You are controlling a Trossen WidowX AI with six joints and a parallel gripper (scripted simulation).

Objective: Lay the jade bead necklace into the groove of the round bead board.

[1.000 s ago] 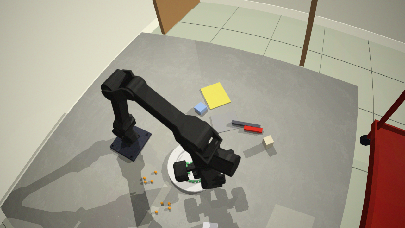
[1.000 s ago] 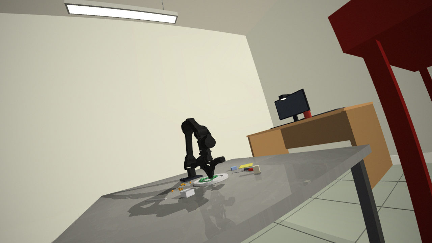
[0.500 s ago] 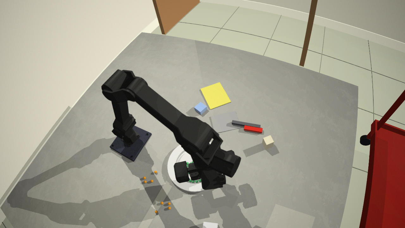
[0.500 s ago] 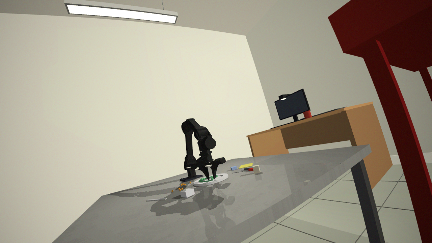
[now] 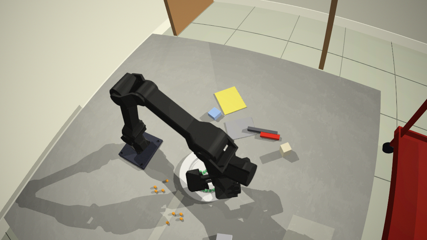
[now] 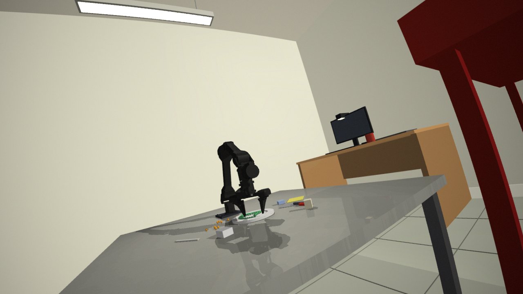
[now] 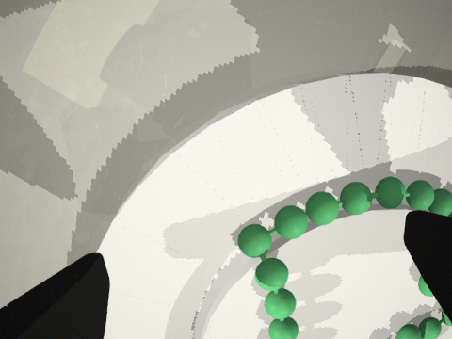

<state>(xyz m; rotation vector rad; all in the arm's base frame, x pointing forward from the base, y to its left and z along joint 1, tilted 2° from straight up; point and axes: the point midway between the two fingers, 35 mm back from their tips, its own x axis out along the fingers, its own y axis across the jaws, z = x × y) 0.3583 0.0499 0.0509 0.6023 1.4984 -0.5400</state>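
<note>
The round white bead board [image 5: 184,174] [image 6: 269,214] [image 7: 212,174] lies on the table under the arm. The green jade necklace [image 5: 209,190] [image 7: 290,222] lies on it. In the wrist view its upper run follows the groove, then bends sharply at a corner bead, and the left run goes down inside the groove's inner edge, over the central disc. The groove left of that run is bare. More beads show at lower right, partly behind a finger. My gripper [image 6: 253,213] [image 7: 263,250] is wide open and low over the board, its fingers on either side of the left run, holding nothing.
Several small orange beads [image 5: 162,190] [image 6: 218,227] lie beside the board, near a white block [image 5: 224,236] [image 6: 224,232]. Farther off are a blue block [image 5: 214,113], a yellow pad [image 5: 230,100], a grey pad [image 5: 239,128], a dark bar [image 5: 259,130], a red bar [image 5: 270,136] and a cream cube [image 5: 285,149].
</note>
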